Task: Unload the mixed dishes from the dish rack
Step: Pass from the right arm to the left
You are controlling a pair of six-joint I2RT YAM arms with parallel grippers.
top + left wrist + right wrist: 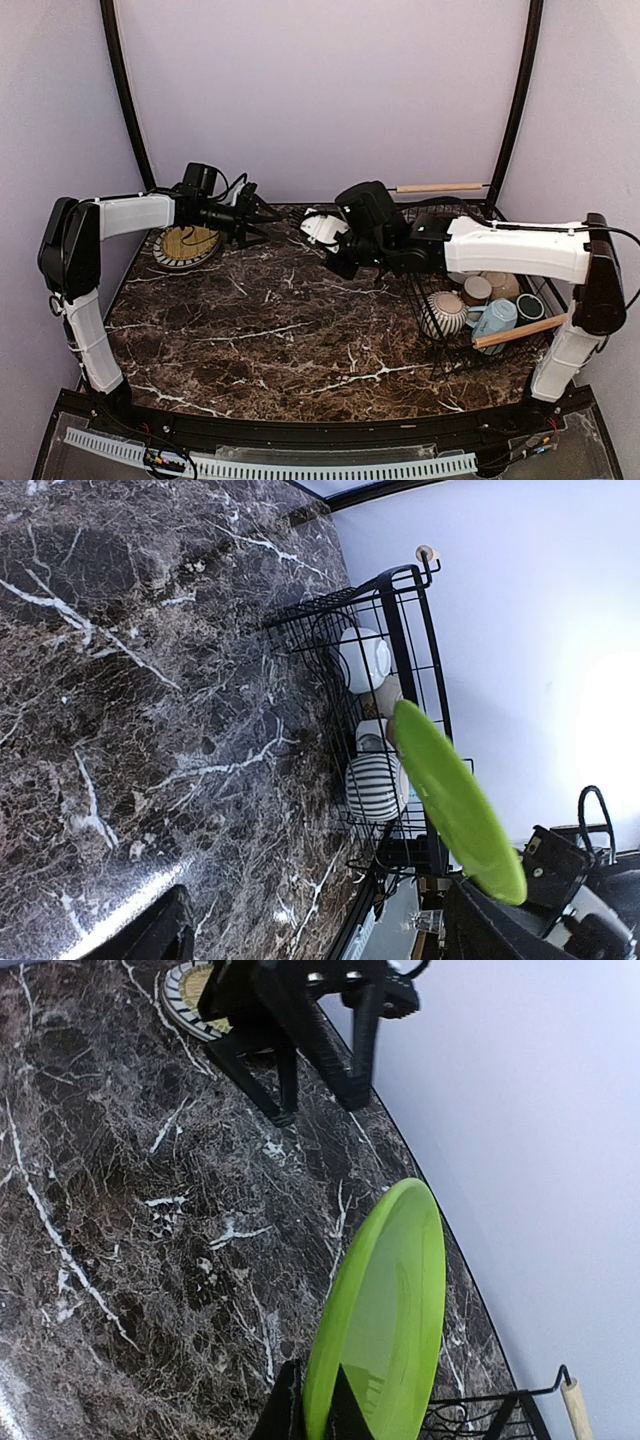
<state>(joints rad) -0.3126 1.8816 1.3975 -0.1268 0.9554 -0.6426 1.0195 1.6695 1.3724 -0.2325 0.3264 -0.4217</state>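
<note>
My right gripper (316, 1412) is shut on the lower rim of the lime-green plate (385, 1305) and holds it on edge above the marble table, left of the dish rack (470, 285). The plate also shows in the left wrist view (455, 800). My left gripper (268, 225) is open and empty at the back left, pointing towards the plate. A black-striped plate (187, 246) lies flat on the table beside it. In the rack sit a striped grey bowl (443, 313), a light blue mug (495, 320), a dark green mug (530, 306) and a small grey cup (476, 290). A white bowl (362, 658) shows through the wires.
The rack has two wooden handles, one at the back (440, 187) and one at the front (518, 332). Lilac walls close the back and sides. The two grippers face each other a short way apart at the back of the table (280, 330).
</note>
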